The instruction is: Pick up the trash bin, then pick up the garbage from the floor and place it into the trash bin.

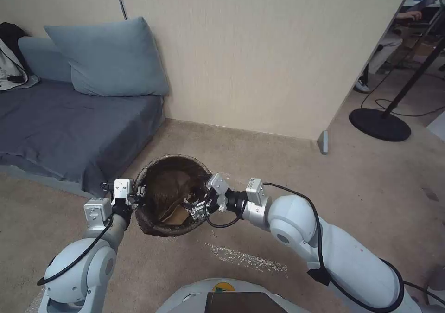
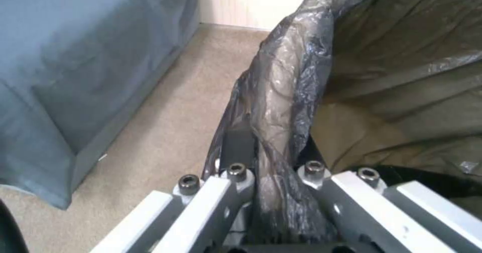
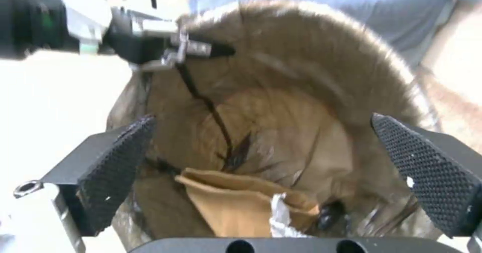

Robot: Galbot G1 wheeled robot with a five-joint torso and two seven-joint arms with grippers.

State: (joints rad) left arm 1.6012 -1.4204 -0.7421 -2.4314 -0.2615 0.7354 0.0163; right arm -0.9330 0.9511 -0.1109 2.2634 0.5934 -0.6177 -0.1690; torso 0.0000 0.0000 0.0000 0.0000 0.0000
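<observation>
Between the sofa [image 1: 69, 123] and the robot's base, on the beige carpet [image 1: 278, 164], the trash bin [image 1: 157, 229] stands by the left gripper [image 2: 273, 170], whose jaws are pressed together on the bag-lined rim. Over its mouth hovers the right gripper [image 3: 261, 162], pads [image 3: 427, 170] spread wide and holding nothing, with tan crumpled paper [image 3: 236, 204] lying inside below. Judging by this, a drop-off step looks done; the next move likely calls for lifting the right arm clear of the bag.
</observation>
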